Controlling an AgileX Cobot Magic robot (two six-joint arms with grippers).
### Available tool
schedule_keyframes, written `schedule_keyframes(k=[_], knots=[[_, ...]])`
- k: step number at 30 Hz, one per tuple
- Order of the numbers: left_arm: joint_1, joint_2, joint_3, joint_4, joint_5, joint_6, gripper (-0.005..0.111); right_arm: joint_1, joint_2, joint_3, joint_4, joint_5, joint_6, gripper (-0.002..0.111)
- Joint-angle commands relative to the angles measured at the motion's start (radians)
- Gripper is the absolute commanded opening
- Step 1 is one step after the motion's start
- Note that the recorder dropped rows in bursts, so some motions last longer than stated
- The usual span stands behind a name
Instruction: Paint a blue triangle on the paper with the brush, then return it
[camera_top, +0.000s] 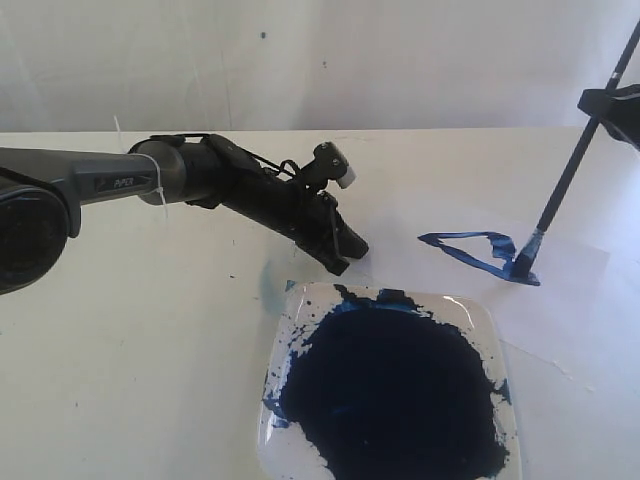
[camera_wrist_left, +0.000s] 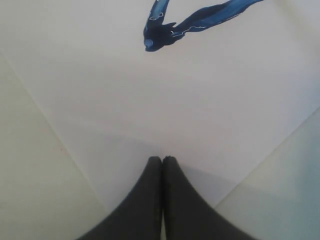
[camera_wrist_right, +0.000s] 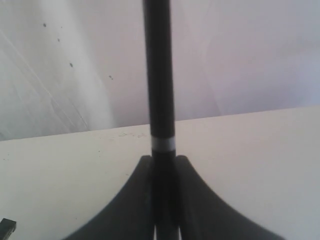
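Observation:
The brush (camera_top: 570, 175) leans steeply, its blue-stained tip resting on the paper (camera_top: 565, 300) at the right corner of the blue triangle (camera_top: 470, 250). My right gripper (camera_top: 600, 104) is shut on the black handle high up, at the right edge of the exterior view. In the right wrist view, the handle (camera_wrist_right: 158, 75) rises between the closed jaws of that gripper (camera_wrist_right: 163, 159). My left gripper (camera_top: 345, 257) is shut with nothing in it, its tips down on the paper's (camera_wrist_left: 150, 90) near corner. The left wrist view shows the left gripper (camera_wrist_left: 162, 159) and the triangle's pointed end (camera_wrist_left: 162, 30).
A square clear dish (camera_top: 482, 312) holding a large dark-blue paint pool sits at the front, just below the left gripper. A faint pale-blue smear (camera_top: 268, 282) marks the table left of the dish. The left arm (camera_top: 120, 180) stretches in from the left.

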Motion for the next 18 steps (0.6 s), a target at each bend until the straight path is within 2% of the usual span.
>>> schedule_keyframes(k=[1,18], knots=[[-0.003,-0.004,-0.003,-0.006,0.027,0.007,0.0,-0.001,0.02,-0.001,0.02,-0.012,-0.048,0.0],[-0.003,-0.004,-0.003,-0.006,0.027,0.007,0.0,0.051,0.056,-0.001,0.215,-0.056,-0.239,0.0]])
